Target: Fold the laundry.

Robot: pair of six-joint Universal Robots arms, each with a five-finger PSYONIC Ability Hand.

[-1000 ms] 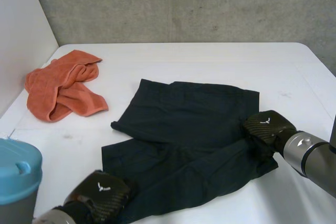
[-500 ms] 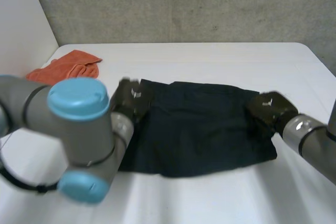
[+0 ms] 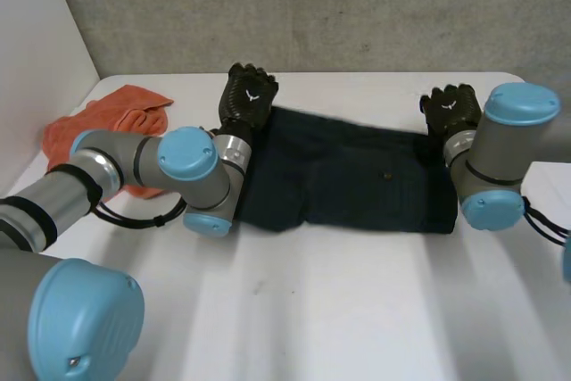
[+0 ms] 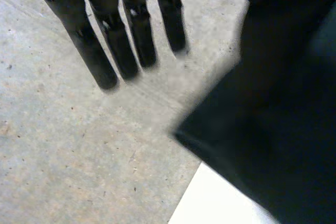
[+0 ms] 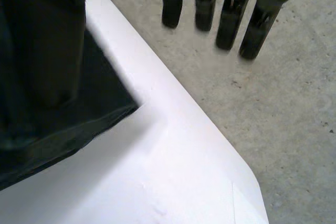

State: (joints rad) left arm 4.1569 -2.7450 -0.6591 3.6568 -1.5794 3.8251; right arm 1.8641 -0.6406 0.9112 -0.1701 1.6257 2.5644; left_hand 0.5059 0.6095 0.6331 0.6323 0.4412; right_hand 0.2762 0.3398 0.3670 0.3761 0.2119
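Shorts (image 3: 357, 180): folded, long axis along far edge of worktop (image 3: 357, 310). Left hand (image 3: 250, 95), right hand (image 3: 451, 109): one at each far corner, fingers (image 4: 86, 45) straight, gripping nothing.

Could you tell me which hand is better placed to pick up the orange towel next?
Left, probably: the left hand sits open at the shorts corner nearest the orange towel, while the right hand is across the shorts from it.
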